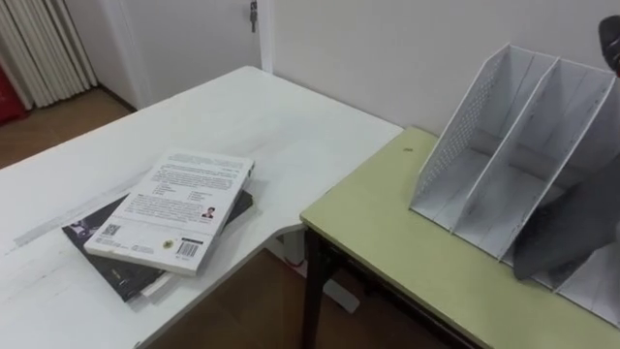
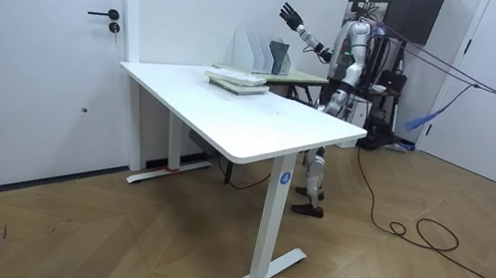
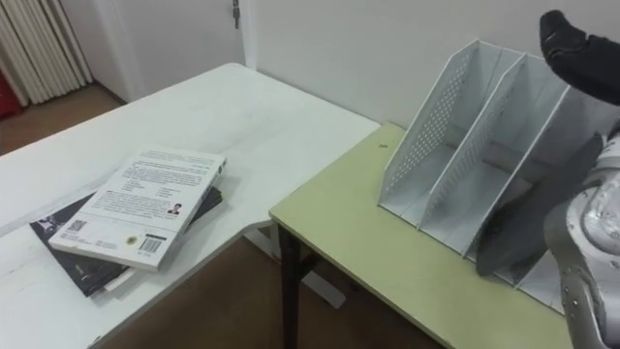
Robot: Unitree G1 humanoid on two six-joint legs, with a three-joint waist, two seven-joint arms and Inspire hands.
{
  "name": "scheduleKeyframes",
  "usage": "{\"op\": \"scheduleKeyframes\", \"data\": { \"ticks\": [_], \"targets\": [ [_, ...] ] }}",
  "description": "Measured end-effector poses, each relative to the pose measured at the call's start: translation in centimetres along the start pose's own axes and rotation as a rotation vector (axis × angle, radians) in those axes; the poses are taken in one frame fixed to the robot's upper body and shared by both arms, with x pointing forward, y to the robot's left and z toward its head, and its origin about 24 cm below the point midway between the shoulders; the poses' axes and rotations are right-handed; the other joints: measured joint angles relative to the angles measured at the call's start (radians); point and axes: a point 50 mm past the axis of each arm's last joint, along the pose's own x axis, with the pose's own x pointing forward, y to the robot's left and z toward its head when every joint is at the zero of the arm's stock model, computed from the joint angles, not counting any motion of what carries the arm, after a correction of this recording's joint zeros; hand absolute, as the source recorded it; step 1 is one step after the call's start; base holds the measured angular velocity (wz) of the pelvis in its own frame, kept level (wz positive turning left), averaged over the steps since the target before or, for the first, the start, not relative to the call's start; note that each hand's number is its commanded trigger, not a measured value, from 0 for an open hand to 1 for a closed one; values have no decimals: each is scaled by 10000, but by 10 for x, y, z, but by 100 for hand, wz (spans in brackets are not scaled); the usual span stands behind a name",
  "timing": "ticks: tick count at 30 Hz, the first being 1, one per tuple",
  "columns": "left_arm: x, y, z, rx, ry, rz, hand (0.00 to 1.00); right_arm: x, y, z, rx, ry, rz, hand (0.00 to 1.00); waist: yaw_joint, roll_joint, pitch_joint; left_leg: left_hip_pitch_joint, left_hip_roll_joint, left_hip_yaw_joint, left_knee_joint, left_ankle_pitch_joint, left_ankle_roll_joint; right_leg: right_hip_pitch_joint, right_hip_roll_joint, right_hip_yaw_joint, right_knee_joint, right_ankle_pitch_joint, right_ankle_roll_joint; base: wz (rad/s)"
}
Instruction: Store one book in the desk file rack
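The white table point(image 1: 291, 126) is carrying two stacked books near its front edge; the green table point(image 1: 387, 237) is sitting just beside it on the right, the robot standing at it; the rack point(image 1: 504, 126) is standing along the green table's far edge, a grey flat thing point(image 1: 562, 228) leaning in a right-hand compartment; the white book point(image 1: 174, 208) is lying on the dark book point(image 1: 108, 260), both outside the rack; the right hand point(image 3: 572, 47) is hovering above the rack, fingers spreading wide, holding nothing.

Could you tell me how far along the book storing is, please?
Looks only partly done: a dark flat item, probably a book, leans in the file rack. In hand: nothing; the right hand hovers open above the rack. Left: two books lie stacked on the white table.
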Motion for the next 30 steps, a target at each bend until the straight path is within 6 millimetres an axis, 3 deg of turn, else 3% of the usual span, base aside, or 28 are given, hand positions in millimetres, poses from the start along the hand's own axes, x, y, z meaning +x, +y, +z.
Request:
{"op": "scheduleKeyframes", "data": {
  "ticks": [3, 4, 5, 13, 16, 20, 24, 26, 30],
  "targets": [
    [-1, 1, -1, -132, -60, -51, 0, -21, 11, -8, 603, 685, 2250, 0, 11, 50, 30, -8, 28, 86, -45, -2, -2, -22, 5, 12, -26, 0, -4, -7],
    [-1, 1, -1, -102, -90, -103, 0, -31, 15, -14, 713, 1127, 3212, 0, 16, -25, 2, -57, 39, 125, -13, -3, -4, -64, 2, 7, -36, 4, -13, -4],
    [-1, 1, 0, -81, -94, -159, 0, -37, 17, -17, 823, 1366, 3748, 0, 29, 74, -2, -87, 55, 174, 9, -2, -5, -109, 1, 10, -21, 7, -18, -9],
    [-7, 18, 3, 95, 217, -374, 0, -108, 48, -64, 1903, 5050, 10671, 0, 100, -108, -3, -416, 102, 281, 88, 2, -12, -361, 13, -16, 24, 43, -51, -1],
    [-6, 20, 12, 284, 338, -421, 0, -136, 46, -78, 1316, 6149, 12708, 0, 389, -227, -1, -423, 100, 259, 106, 3, -12, -296, -3, -172, 16, 44, -50, 13],
    [-3, 19, 25, 685, 391, -551, 0, -176, 41, -101, 710, 8178, 15026, 0, 650, -375, 85, -412, 91, 121, 132, 3, -12, -211, -20, -264, 10, 44, -49, 13],
    [0, 17, 31, 966, 597, -665, 0, -211, 20, -118, 507, 10308, 16343, 0, 1095, -343, 95, -420, 91, 116, 122, -5, 1, -186, -37, -292, 8, 62, -19, 2],
    [1, 15, 33, 1012, 676, -703, 0, -230, 3, -132, 600, 11773, 16267, 0, 1129, -305, 96, -457, 80, 102, 160, -10, 9, -186, -44, -332, 16, 69, -7, 4],
    [3, 10, 29, 914, 815, -574, 0, -274, -60, -163, -94, 15862, 14419, 0, 1098, -90, 84, -569, 63, -5, 289, -16, 24, -180, -80, -451, 5, 69, -6, 8]
  ]
}}
